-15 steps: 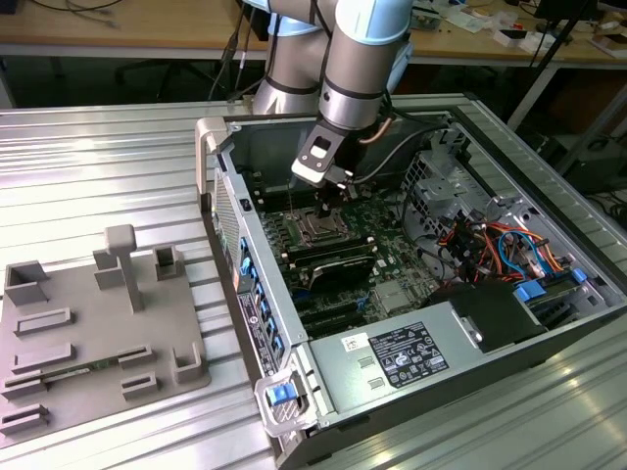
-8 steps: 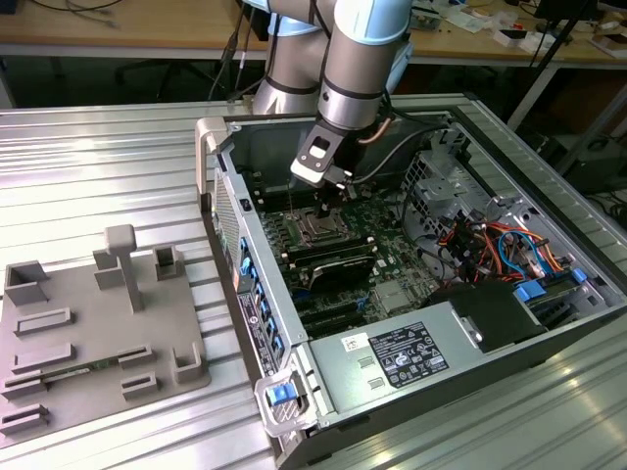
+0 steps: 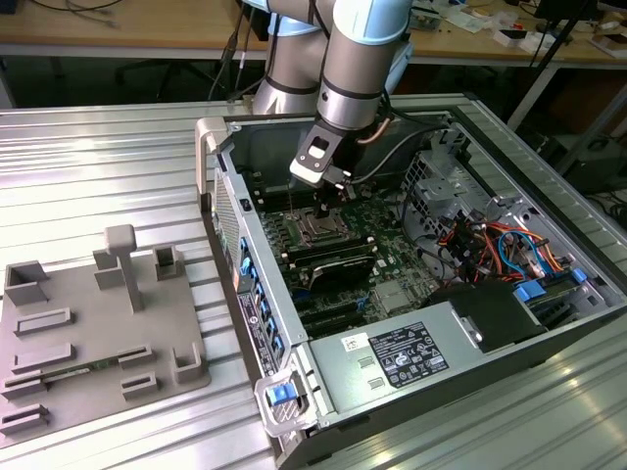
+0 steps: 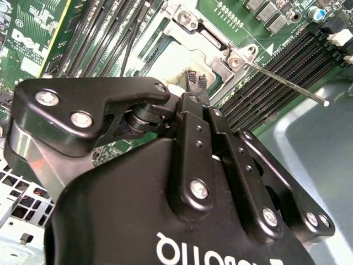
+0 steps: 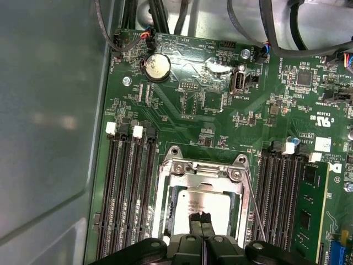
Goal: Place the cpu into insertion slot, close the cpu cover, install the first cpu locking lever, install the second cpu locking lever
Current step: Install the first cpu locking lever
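Note:
The cpu lies flat in the insertion slot, its dull silver top showing. The cpu cover is down around it, a silver frame with its hinge edge on the side away from the gripper. My gripper is shut with nothing between its fingers. The tips stand on or just above the cpu's top near its edge. One thin locking lever juts up free of the board beside the socket; in the first wrist view this lever runs along the cover's side.
Long black memory slots flank the socket on both sides, with a green card beyond. A grey power supply box and cable bundles fill the case. A grey fixture plate lies at the exterior view's left.

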Robot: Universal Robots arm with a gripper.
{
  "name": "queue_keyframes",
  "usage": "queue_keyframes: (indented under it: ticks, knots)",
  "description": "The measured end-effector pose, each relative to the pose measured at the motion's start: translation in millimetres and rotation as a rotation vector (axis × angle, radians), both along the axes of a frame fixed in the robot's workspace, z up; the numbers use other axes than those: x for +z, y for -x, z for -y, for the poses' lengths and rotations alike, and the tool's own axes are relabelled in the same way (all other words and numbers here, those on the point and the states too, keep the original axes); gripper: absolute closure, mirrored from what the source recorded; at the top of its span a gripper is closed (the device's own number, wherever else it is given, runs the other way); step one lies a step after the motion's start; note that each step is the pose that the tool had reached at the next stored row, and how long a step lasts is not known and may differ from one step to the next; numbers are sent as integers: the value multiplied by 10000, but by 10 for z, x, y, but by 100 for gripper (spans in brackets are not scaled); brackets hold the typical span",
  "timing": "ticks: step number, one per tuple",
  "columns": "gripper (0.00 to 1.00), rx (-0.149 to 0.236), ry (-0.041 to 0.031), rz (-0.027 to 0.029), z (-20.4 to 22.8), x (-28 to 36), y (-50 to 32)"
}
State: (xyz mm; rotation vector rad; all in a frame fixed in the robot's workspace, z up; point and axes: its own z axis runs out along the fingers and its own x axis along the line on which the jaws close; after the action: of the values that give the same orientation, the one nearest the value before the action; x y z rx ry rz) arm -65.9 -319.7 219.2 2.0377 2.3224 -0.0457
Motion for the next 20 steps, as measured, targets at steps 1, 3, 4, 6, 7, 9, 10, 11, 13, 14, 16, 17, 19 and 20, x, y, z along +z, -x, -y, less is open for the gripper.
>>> queue_keyframes:
  ticks: [1,3,4,6,7,9,10,11,13,14,16,17,19,20]
  knots:
    - [89,0,0,0,0,0,1]
    - [89,1,0,0,0,0,4]
    - [89,10,1,0,0,1,2]
    - [89,21,1,-3,1,7,1]
    - [89,28,0,-3,0,11,0]
    - [89,62,2,-18,0,28,1]
    - [89,84,0,-22,0,36,0]
    - [89,110,0,-27,0,44,0]
    - [89,184,0,-34,0,62,0]
    - [89,219,-1,-34,0,67,0]
    - [89,283,1,-33,0,82,0]
    - [89,291,2,-32,0,82,-1]
    - [89,296,2,-32,0,82,0]
    - [89,298,4,-33,0,82,0]
